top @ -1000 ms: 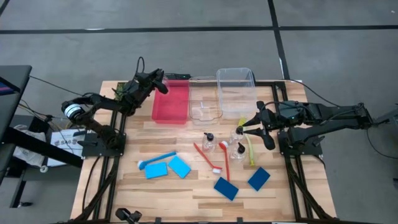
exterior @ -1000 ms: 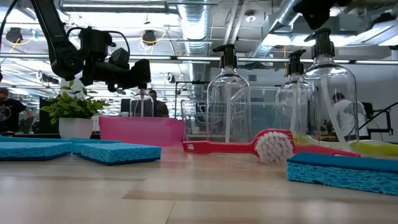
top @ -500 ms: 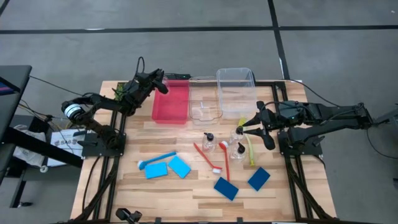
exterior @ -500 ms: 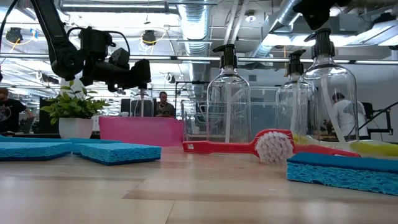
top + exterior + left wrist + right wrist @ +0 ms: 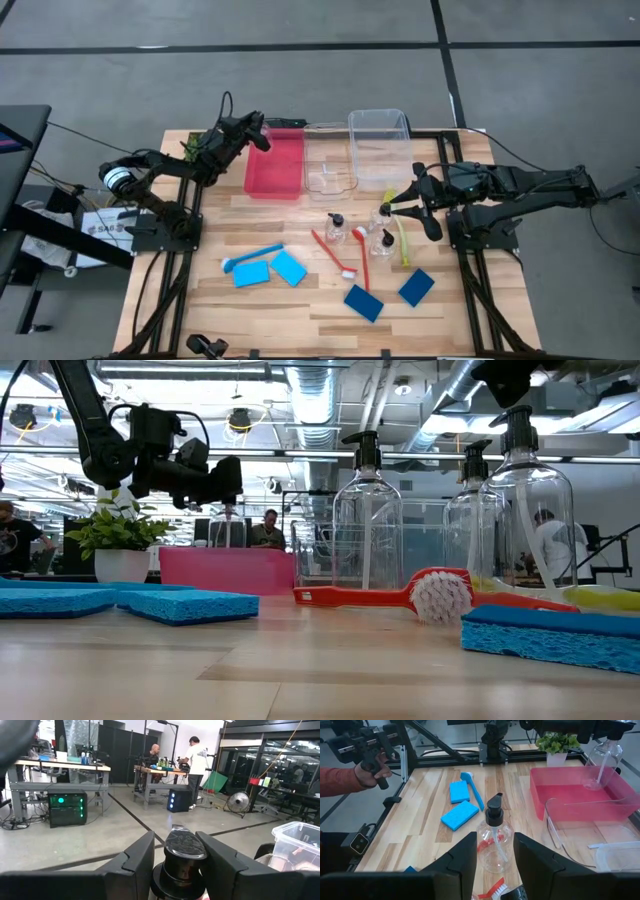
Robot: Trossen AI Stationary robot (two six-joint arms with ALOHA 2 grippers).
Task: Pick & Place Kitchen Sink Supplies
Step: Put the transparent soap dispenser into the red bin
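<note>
One tool holds a bottle: the left tool (image 5: pixel 262 133) grips a pump bottle (image 5: pixel 603 765) by its black top above the pink bin (image 5: pixel 275 163); the right tool (image 5: pixel 398 203) is open and empty near the standing pump bottles. Releasing high could bounce the left bottle out; neighbouring bottles may topple.

Black pump top (image 5: pixel 178 851) between claw (image 5: pixel 176 865) fingers (people beyond)

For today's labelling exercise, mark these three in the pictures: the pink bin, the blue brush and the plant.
pink bin (image 5: pixel 262 186): high view, on its left rim.
blue brush (image 5: pixel 250 257): high view, middle of its handle.
plant (image 5: pixel 118 532): low view, on its leaves above the white pot.
</note>
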